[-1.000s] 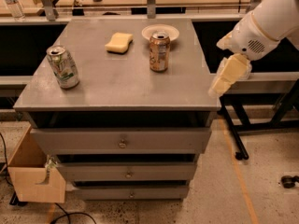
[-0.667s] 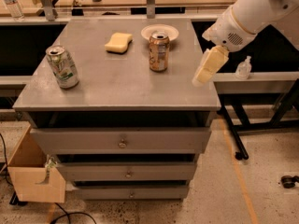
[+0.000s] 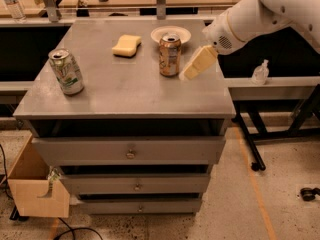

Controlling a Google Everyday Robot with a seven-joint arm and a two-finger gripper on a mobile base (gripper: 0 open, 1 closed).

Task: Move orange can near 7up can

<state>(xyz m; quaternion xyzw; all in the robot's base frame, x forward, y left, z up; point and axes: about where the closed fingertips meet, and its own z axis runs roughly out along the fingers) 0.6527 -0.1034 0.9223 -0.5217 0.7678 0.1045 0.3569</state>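
Note:
The orange can (image 3: 170, 54) stands upright near the back middle of the grey cabinet top (image 3: 125, 91), copper-orange with a silver top. The 7up can (image 3: 66, 71) stands upright at the left side, whitish with green markings. My gripper (image 3: 194, 65) hangs from the white arm at the right and sits just right of the orange can, a small gap apart. It holds nothing that I can see.
A yellow sponge (image 3: 126, 45) lies behind and left of the orange can. A white plate (image 3: 171, 33) sits right behind that can. A small clear bottle (image 3: 260, 72) stands on the side shelf at right. A cardboard box (image 3: 35, 184) sits on the floor at left.
My gripper has moved left from beyond the cabinet's right edge to over the top, close beside the orange can. The cans have not moved.

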